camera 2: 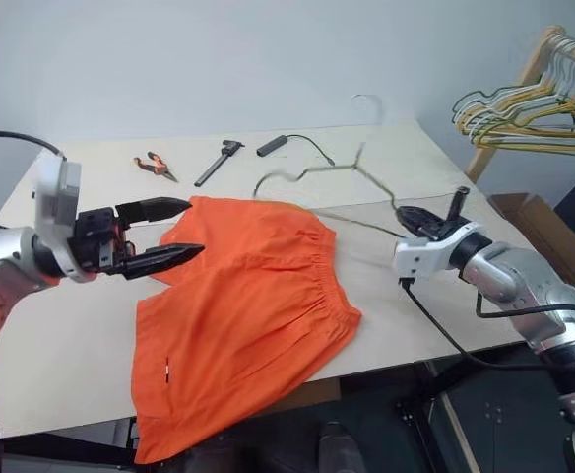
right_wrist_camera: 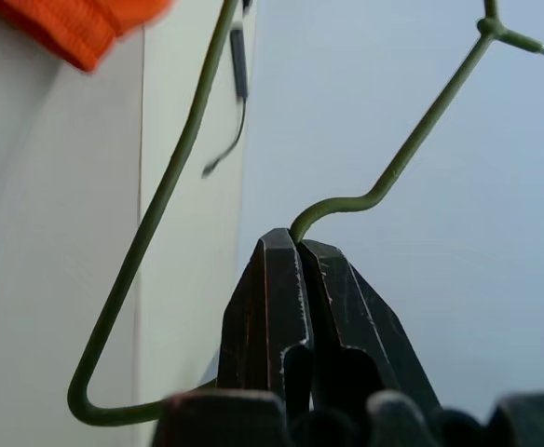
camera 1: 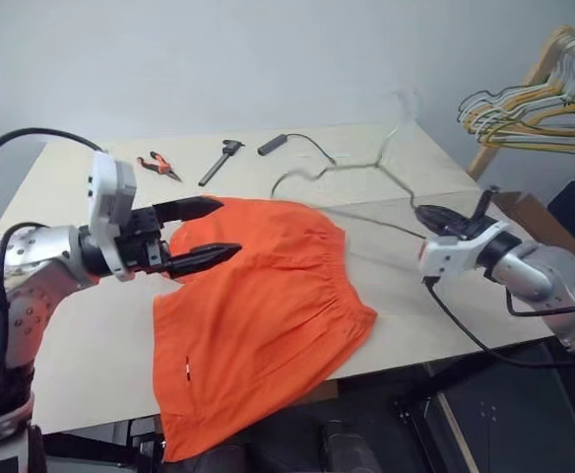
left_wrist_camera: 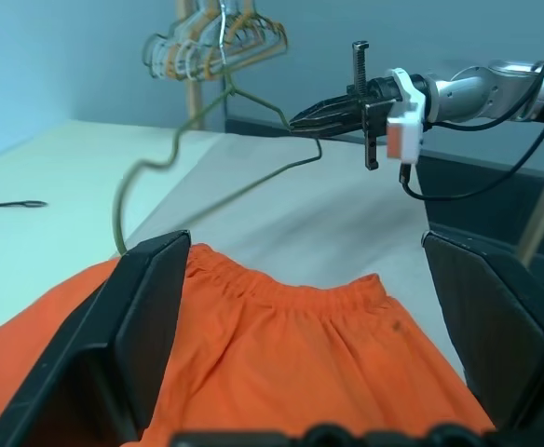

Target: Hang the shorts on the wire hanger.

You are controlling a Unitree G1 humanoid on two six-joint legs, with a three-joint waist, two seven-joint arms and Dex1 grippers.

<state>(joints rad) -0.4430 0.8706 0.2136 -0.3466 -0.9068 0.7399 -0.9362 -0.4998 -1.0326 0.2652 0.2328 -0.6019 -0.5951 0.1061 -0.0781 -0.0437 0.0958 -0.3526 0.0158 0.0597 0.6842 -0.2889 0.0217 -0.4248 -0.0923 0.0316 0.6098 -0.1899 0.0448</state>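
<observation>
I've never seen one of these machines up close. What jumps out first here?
The bright orange shorts spread on the pale table, one leg drooping over the near edge. On the right, the right pincer is shut on a thin wire hanger, held up off the table. On the left, the left pincer hovers open over the shorts' far corner.

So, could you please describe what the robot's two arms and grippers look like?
Both arms are silver-grey metal with rounded joint housings and white wrist blocks. Each ends in two black, tapered fingers: the left gripper and the right gripper. Black cables loop over the left arm and trail beneath the right forearm. A small orange-red patch shows on the right wrist block.
</observation>
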